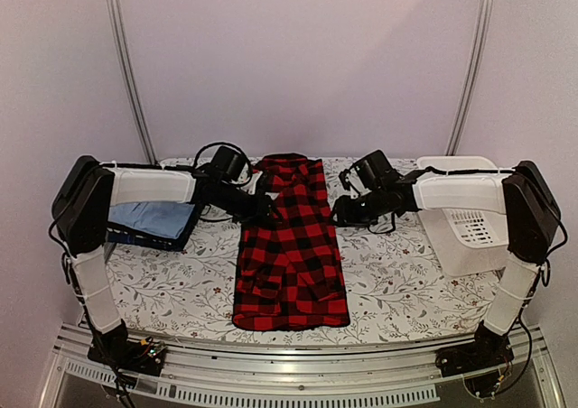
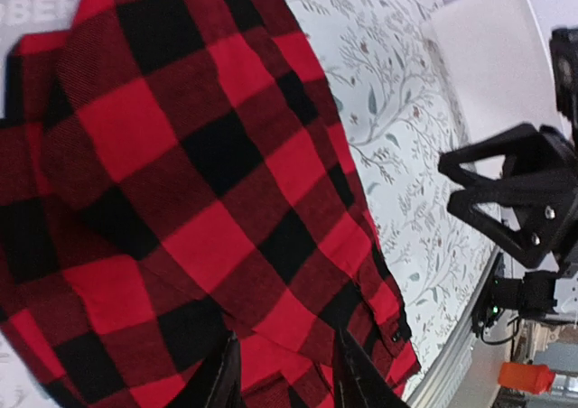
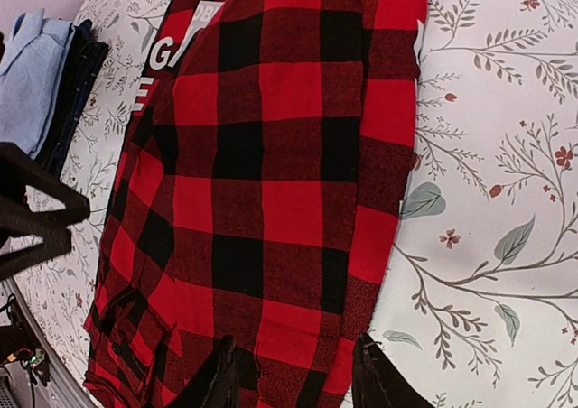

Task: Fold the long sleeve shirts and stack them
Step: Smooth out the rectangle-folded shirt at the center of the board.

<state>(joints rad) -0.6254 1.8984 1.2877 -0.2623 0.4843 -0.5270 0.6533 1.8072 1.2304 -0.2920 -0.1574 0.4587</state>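
Note:
The red-and-black checked flannel shirt (image 1: 291,250) lies folded into a long strip down the middle of the table, with white lettering (image 3: 170,49) near its far end. My left gripper (image 1: 264,206) is at the strip's upper left edge; in its wrist view it is open (image 2: 287,372) just over the cloth. My right gripper (image 1: 344,211) is at the upper right edge, also open (image 3: 293,376) over the flannel's right border. The light blue shirt (image 1: 152,217) lies folded on the dark navy garment (image 1: 144,239) at the left, and both show in the right wrist view (image 3: 27,74).
A white plastic basket (image 1: 470,225) stands at the right, under my right arm. The table has a floral cloth (image 1: 406,282). The metal rail runs along the near edge (image 1: 289,365).

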